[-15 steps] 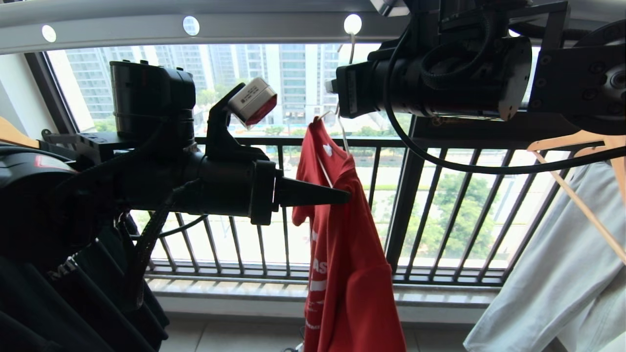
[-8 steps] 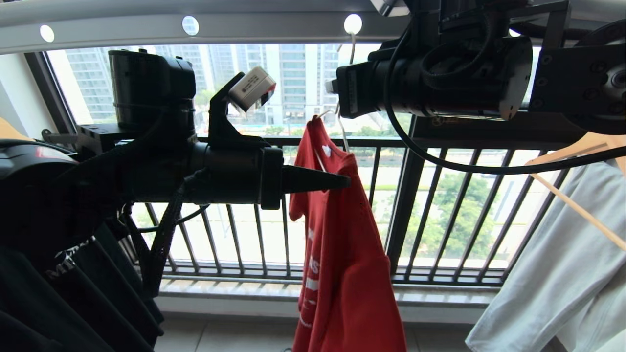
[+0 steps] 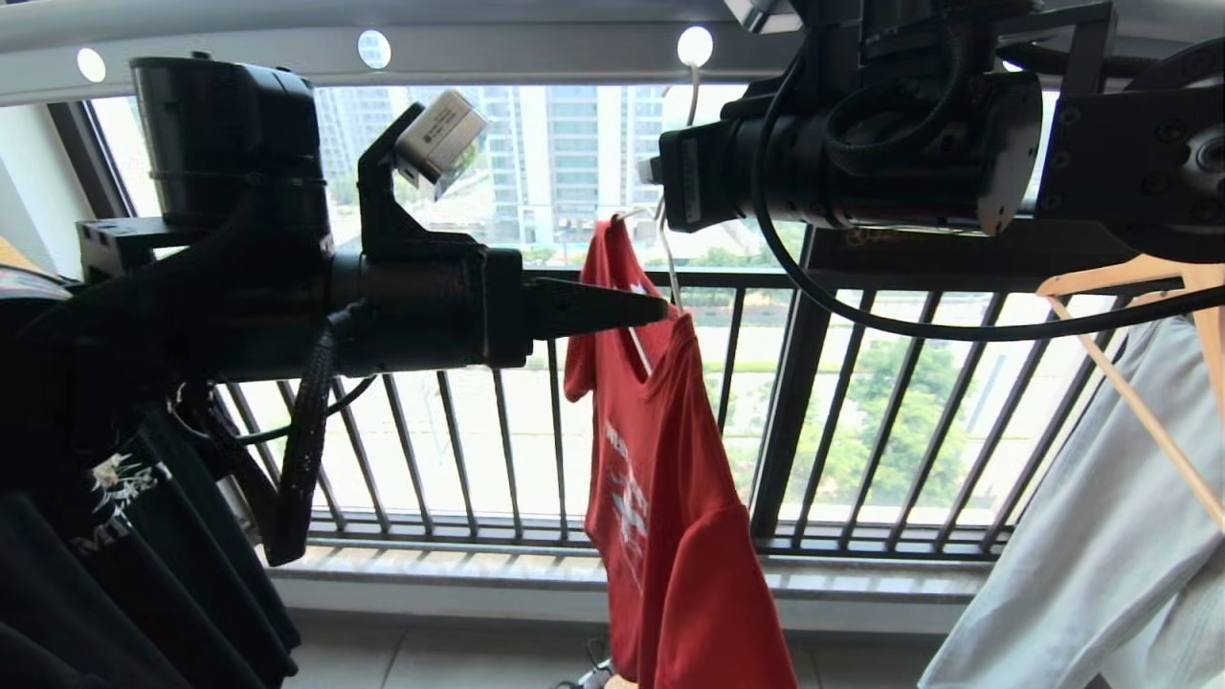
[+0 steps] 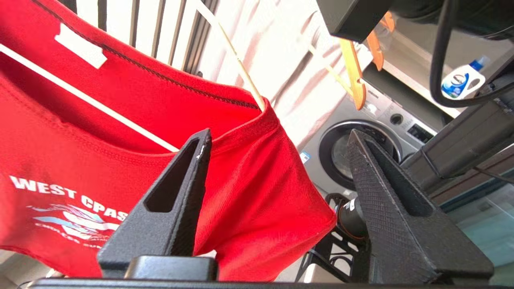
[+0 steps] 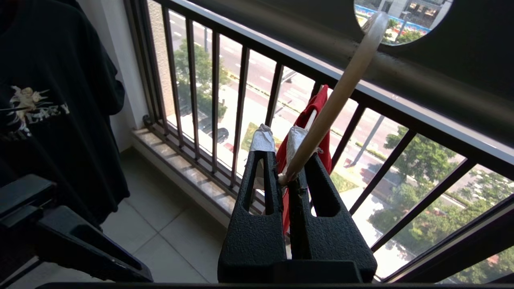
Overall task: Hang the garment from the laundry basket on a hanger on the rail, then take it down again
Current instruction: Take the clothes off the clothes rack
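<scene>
The red garment (image 3: 670,498) hangs on the thin white hanger (image 3: 672,268), whose hook sits in a hole of the grey rail (image 3: 536,43). My left gripper (image 3: 656,308) is level at the shirt's shoulder and open. In the left wrist view the red shoulder (image 4: 257,188) lies loose between the spread fingers of that gripper (image 4: 277,140). Up at the rail, my right gripper (image 5: 279,136) is shut on the hanger's neck (image 5: 341,92), with the garment (image 5: 321,108) below it. The laundry basket is out of view.
A black T-shirt (image 3: 144,555) hangs at the left. At the right, a pale garment (image 3: 1101,536) hangs on a wooden hanger. The black balcony railing (image 3: 785,402) stands behind. A washing machine (image 4: 361,136) and a detergent bottle (image 4: 461,80) are off to the side.
My left gripper has opened, let go of the shirt's shoulder and risen a little. The freed garment has swung and turned slightly. The right arm has kept still.
</scene>
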You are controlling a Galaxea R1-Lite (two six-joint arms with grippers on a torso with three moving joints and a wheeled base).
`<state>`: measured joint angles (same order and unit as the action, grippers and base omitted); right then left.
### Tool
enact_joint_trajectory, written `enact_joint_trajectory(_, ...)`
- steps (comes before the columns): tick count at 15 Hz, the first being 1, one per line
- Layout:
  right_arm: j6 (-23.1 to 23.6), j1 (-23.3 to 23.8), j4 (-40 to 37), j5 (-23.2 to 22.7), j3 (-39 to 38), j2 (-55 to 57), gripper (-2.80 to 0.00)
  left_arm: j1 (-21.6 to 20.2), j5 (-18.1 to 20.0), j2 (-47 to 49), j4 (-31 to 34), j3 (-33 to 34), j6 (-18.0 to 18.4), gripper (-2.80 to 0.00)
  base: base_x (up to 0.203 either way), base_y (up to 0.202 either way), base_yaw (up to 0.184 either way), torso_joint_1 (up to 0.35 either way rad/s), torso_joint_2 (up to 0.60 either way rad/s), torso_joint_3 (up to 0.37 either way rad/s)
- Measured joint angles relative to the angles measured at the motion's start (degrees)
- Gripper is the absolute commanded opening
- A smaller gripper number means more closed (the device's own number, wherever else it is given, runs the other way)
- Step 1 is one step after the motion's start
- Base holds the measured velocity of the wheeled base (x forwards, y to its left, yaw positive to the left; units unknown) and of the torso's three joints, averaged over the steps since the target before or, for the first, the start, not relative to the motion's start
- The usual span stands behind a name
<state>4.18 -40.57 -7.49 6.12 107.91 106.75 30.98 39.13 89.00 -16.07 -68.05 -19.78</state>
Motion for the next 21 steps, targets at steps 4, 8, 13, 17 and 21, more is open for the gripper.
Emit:
enact_joint_trajectory(4,0.0,0.0,0.02,0.0,0.02,0.0,-2.8,-4.6,-0.87,-5.15,0.45,1.79,-4.05,-2.8,0.0,0.0,0.0,0.0,0.0,0.0)
enact_joint_trajectory(8,0.0,0.0,0.02,-0.01,0.09,-0.02,-2.8,-6.66,-8.99,-6.38,0.46,4.28,-4.01,-2.8,0.0,0.0,0.0,0.0,0.0,0.0)
enact_joint_trajectory(13,0.0,0.0,-0.01,0.0,0.02,-0.11,-2.8,-7.23,-14.75,-2.45,0.37,1.73,-3.67,-2.8,0.0,0.0,0.0,0.0,0.0,0.0)
enact_joint_trajectory(17,0.0,0.06,-0.01,0.0,-0.02,-0.13,-2.8,-7.23,-15.0,-1.4,0.82,2.85,-3.72,-2.8,0.0,0.0,0.0,0.0,0.0,0.0)
enact_joint_trajectory(21,-0.09,0.13,0.18,0.07,-0.46,-0.13,0.0,-7.71,-15.1,-3.13,0.37,8.99,-3.65,-2.8,0.0,0.0,0.0,0.0,0.0,0.0)
